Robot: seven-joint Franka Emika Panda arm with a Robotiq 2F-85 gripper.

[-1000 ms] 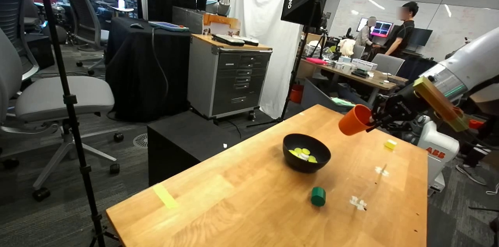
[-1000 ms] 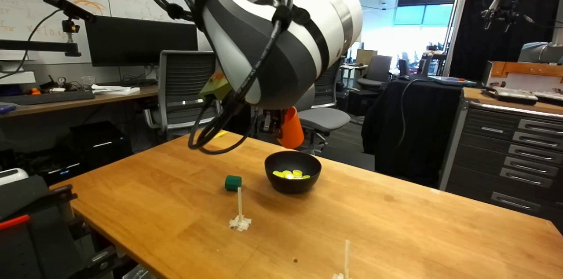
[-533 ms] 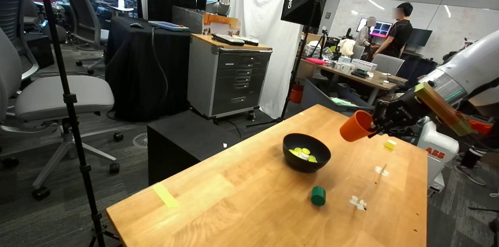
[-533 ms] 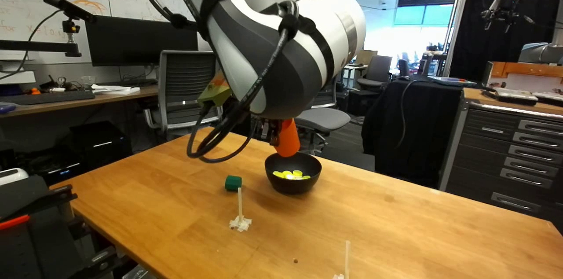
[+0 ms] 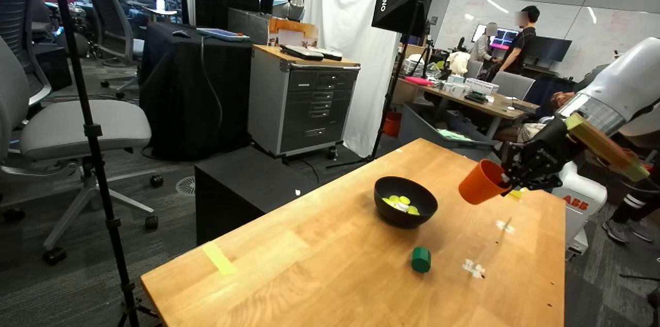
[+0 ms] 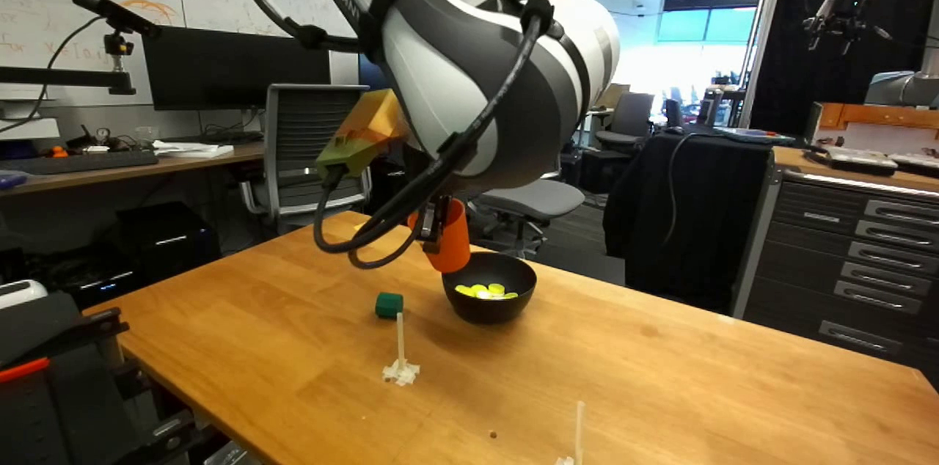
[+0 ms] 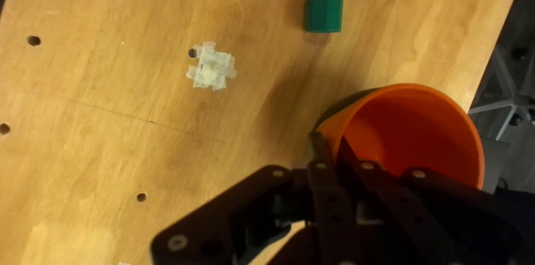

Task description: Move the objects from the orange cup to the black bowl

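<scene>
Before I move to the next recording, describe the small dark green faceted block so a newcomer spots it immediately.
On the pale brown wooden table, find the round black bowl. In an exterior view, the small dark green faceted block lies left of it, on bare wood. Its dark green colour sets it apart from the black bowl and the pale yellow-green pieces inside.

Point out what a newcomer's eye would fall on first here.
Probably the orange cup, tilted above the wooden table, its wall pinched between the jaws. Next, the black bowl on that table, with round yellow-green pieces inside. Then the dark green faceted block, on the table too, apart from the bowl.
</scene>
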